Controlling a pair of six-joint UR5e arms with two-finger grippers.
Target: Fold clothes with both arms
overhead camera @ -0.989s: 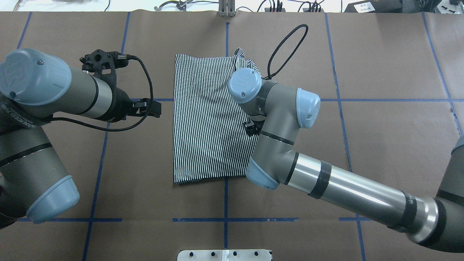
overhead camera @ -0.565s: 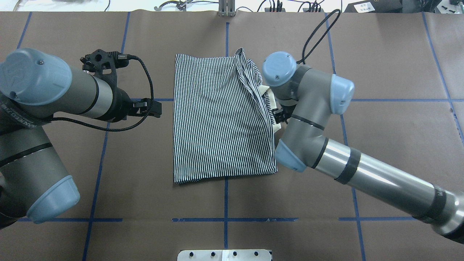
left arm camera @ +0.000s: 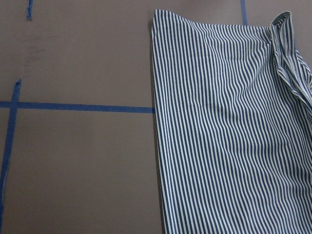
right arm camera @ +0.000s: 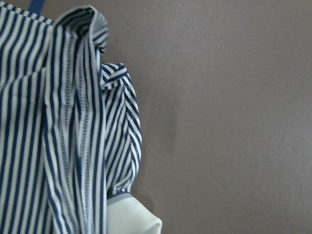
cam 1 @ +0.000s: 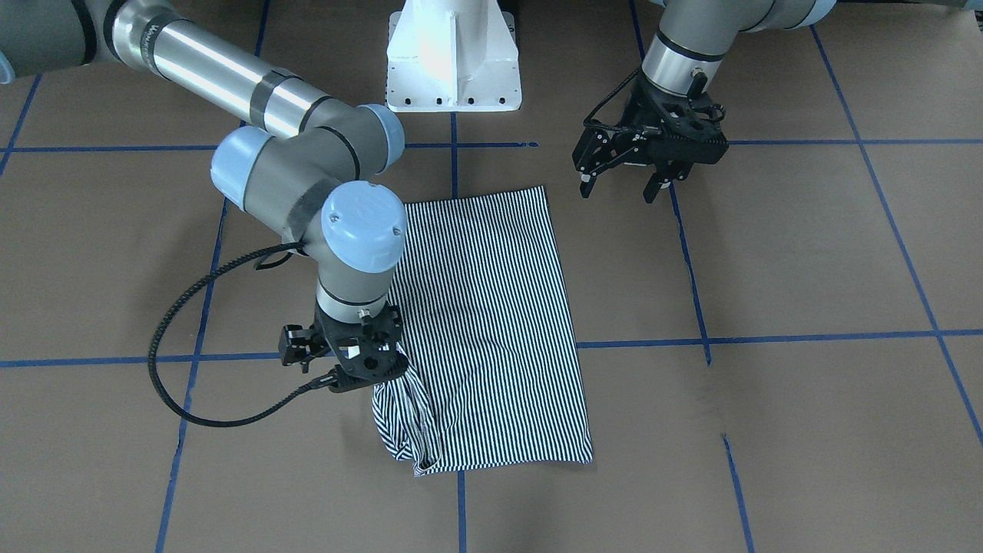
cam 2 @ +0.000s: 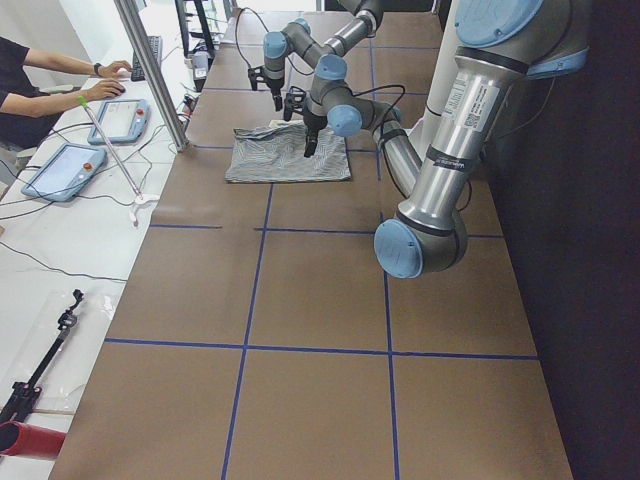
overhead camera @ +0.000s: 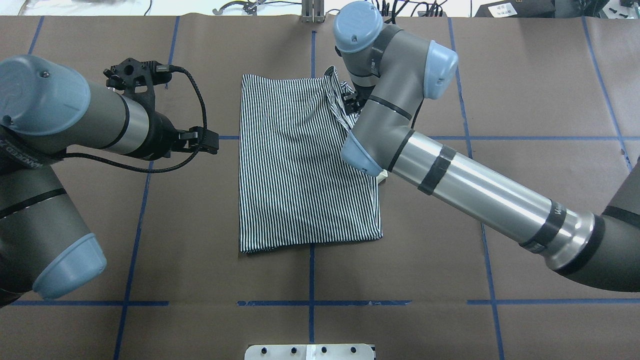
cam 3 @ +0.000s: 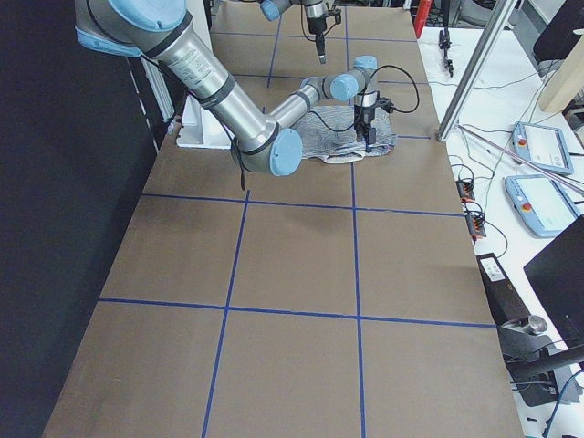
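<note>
Centrally, shirt (overhead camera: 300, 165) lies lengthwise near-to-far; left claw (cam 1: 617, 192) spread, right claw spread too.

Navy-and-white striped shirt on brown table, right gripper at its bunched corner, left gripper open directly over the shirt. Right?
No. The open black left gripper hangs over brown table beside the navy-and-white striped shirt, not over it; the overhead exterior view shows the gap. The right gripper is at the bunched corner.

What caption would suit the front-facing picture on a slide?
Right end effector over the bunched corner of a striped shirt; left end effector open beside it.
</note>
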